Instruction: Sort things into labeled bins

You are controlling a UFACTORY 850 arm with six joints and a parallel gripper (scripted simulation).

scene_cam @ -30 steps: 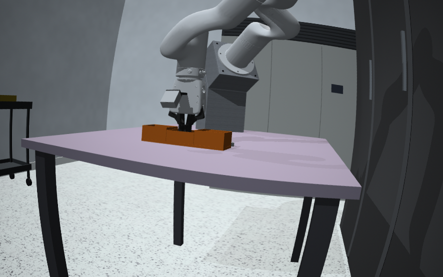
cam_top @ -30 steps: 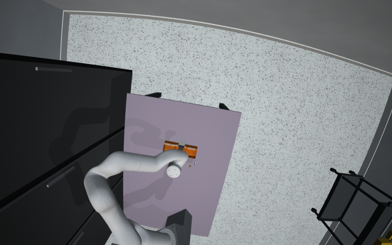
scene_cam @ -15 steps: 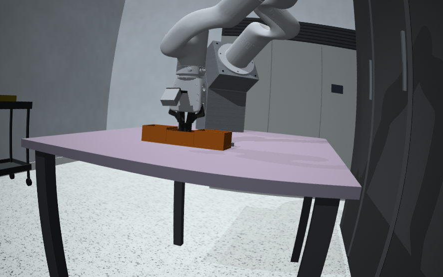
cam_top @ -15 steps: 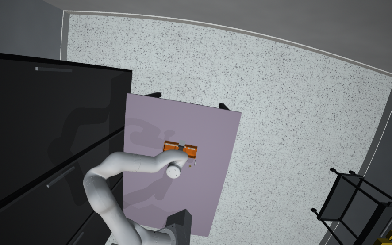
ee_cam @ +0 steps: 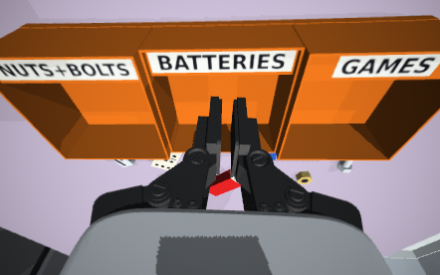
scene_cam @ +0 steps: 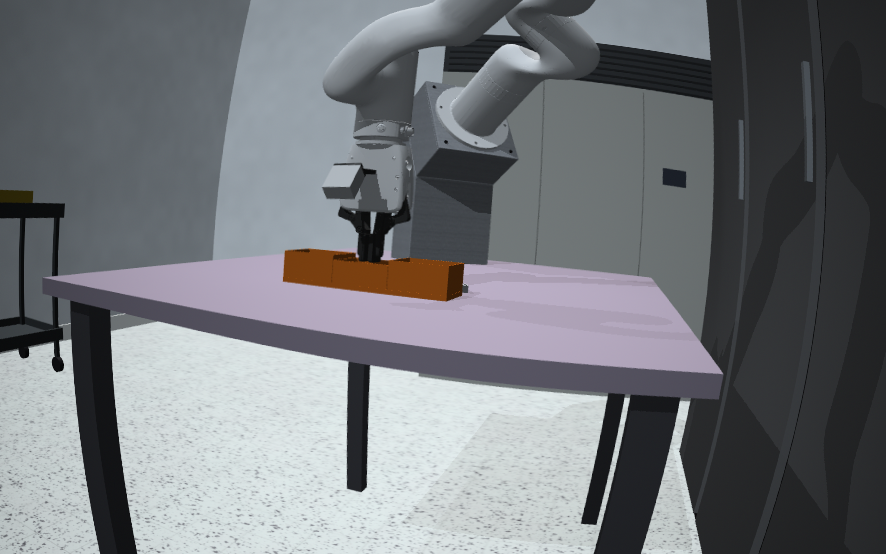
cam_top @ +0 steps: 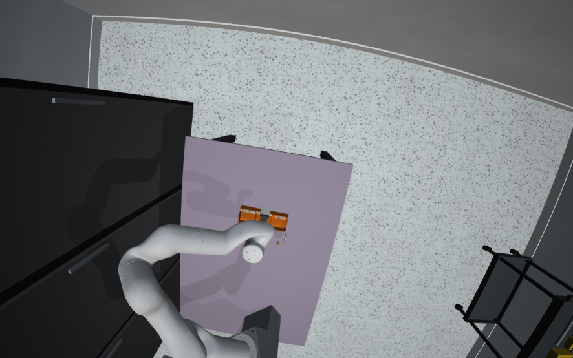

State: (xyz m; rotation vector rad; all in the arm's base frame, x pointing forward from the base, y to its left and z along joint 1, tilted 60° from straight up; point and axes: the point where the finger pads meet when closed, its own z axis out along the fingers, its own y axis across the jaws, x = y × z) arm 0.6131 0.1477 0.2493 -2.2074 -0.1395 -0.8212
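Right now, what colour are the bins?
Orange bins with white labels, clearest in the wrist view.
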